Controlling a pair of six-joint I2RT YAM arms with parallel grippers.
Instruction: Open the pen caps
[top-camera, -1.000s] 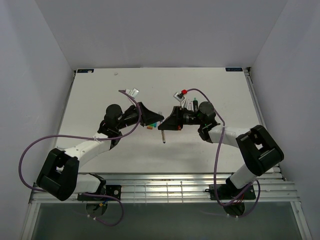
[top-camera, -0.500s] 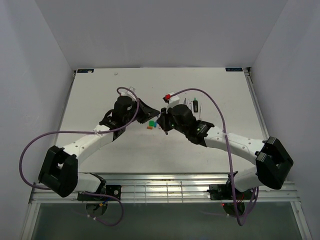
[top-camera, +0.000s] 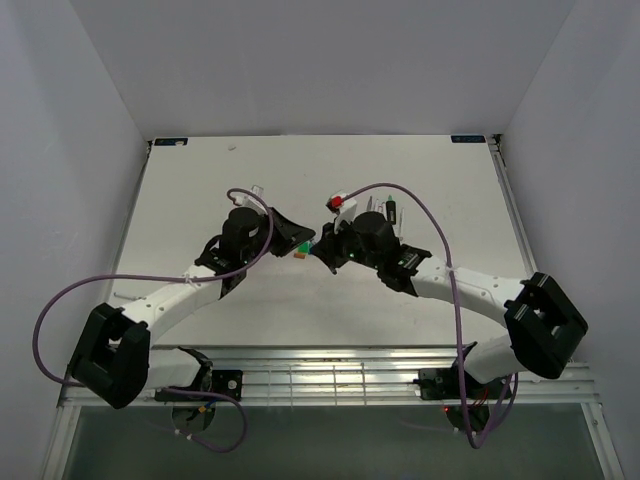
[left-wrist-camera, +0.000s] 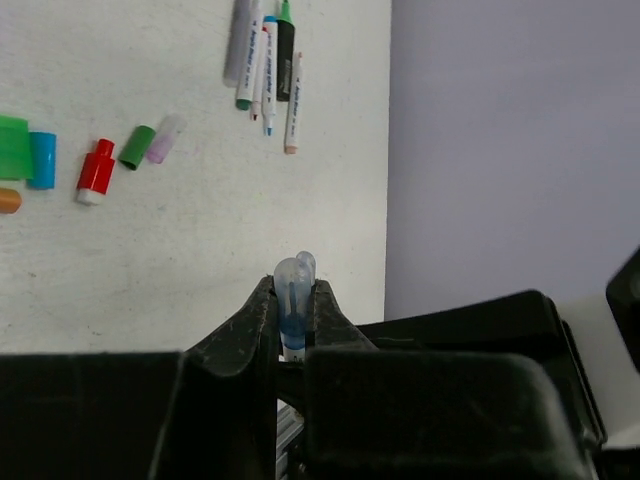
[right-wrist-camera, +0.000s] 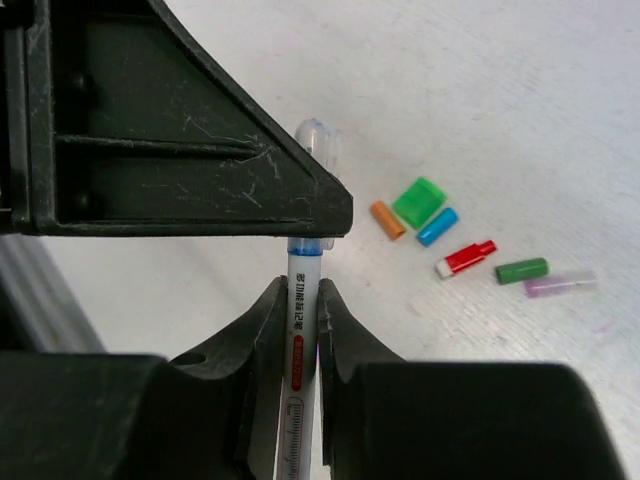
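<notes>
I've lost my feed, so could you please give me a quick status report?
Right claw shut on pen. Left claw shut on its clear cap. Loose caps lie aside, nothing in the way.

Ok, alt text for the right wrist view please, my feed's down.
The right gripper clamps a white pen; the left gripper crosses in front and pinches its clear cap. Six loose caps, orange, green, blue, red, dark green and pale purple, lie on the table to the right.
</notes>
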